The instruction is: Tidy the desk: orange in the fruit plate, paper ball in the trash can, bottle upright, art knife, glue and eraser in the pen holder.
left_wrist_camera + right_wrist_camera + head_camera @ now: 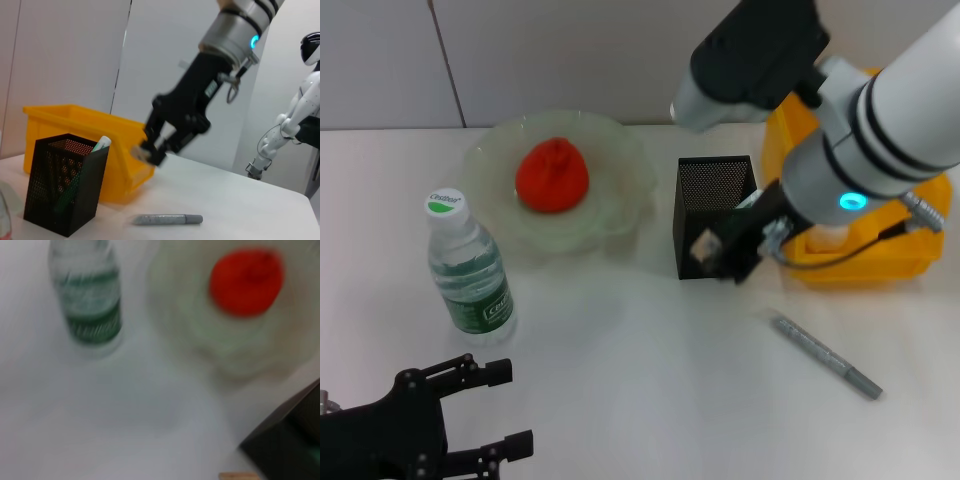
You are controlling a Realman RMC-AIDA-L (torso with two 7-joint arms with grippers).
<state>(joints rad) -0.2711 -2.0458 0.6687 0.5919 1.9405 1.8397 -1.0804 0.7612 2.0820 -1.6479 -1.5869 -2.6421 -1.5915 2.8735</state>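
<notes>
Eraser pinched in right pincer, hanging just beside the front wall of the pen holder and below its rim, not yet over the opening. Risk judged from here: released at this height, block strikes the mesh wall and drops to the desk; pushed forward without a lift, pincer could nudge or tip the light cup. Glue stick already standing inside the holder, narrowing the free opening. Art knife lying on the desk, well apart from the holder, untouched. Orange resting in fruit plate; bottle upright. Trash can behind the right arm. Left pincer parked low, spread wide, gripping nothing.
</notes>
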